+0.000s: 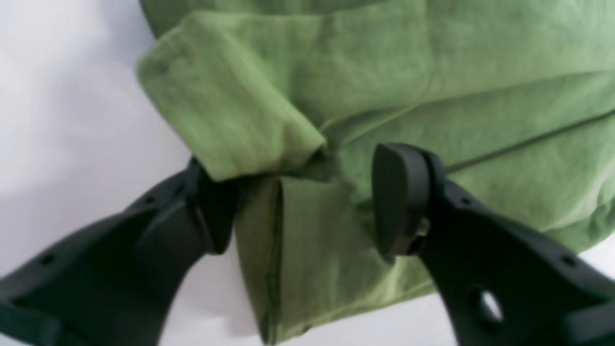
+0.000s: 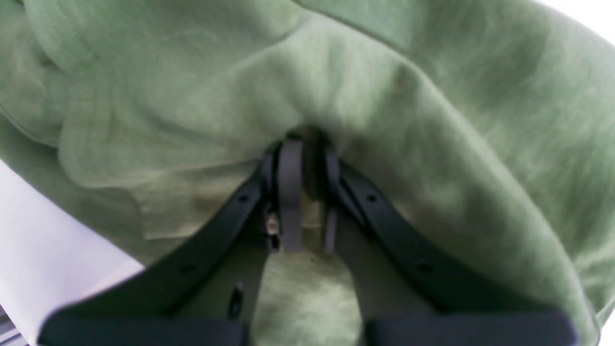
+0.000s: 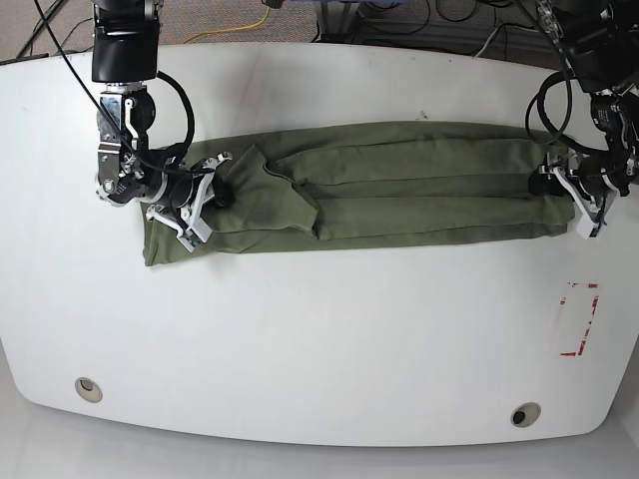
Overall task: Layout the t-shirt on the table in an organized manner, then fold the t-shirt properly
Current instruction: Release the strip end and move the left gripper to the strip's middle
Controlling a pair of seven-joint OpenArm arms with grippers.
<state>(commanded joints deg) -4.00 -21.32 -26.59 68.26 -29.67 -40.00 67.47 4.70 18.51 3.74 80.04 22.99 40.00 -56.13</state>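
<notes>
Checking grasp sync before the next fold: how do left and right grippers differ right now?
The right gripper has its jaws pinched on a bunched fold of the t-shirt; the left gripper has its jaws spread wide, astride the cloth's edge and not clamping it. In the base view the right works the crumpled end with the folded-over flap, the left the flatter, narrow end. Both sit low over the white table.

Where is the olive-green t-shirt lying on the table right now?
In the base view, the olive-green cotton t-shirt lies as a long band across the glossy white table's far half, between the right gripper and left gripper.
</notes>
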